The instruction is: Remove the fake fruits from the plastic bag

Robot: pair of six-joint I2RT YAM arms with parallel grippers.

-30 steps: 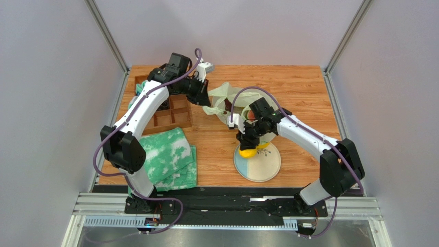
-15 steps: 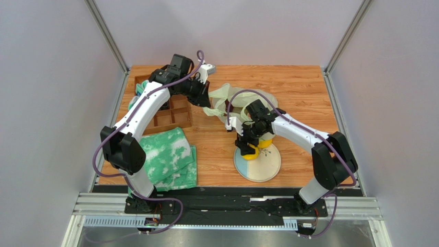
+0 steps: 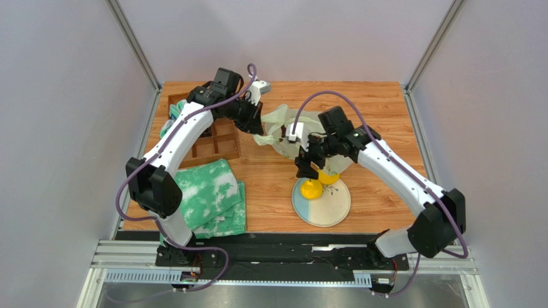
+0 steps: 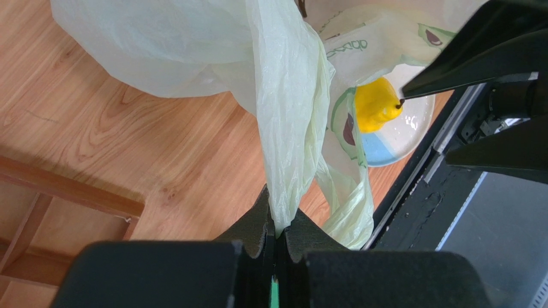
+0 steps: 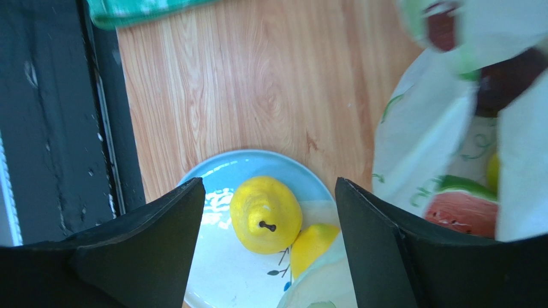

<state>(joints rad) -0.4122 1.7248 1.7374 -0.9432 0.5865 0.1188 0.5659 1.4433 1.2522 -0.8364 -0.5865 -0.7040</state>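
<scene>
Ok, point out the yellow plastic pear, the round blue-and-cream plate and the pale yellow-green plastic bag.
Yellow pear (image 5: 264,206), right wrist view, upper body.
Blue-and-cream plate (image 3: 329,209), top external view, bare surface.
Plastic bag (image 4: 283,128), left wrist view, hanging fold.

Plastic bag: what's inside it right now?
Right wrist view shows a watermelon slice inside the plastic bag, plus a dark rounded shape above it. Anything deeper is hidden by the crumpled film.

Top view: fixed high above and behind me, looking down, far off, whole counter (image 3: 379,109) in frame.
Left wrist view: close behind my left jaws, facing along plastic bag (image 4: 283,128) toward plate (image 4: 411,128).
Right wrist view: close, facing straight down between my right jaws.
Shared by all three: pear (image 5: 265,215) on plate, bag edge.
</scene>
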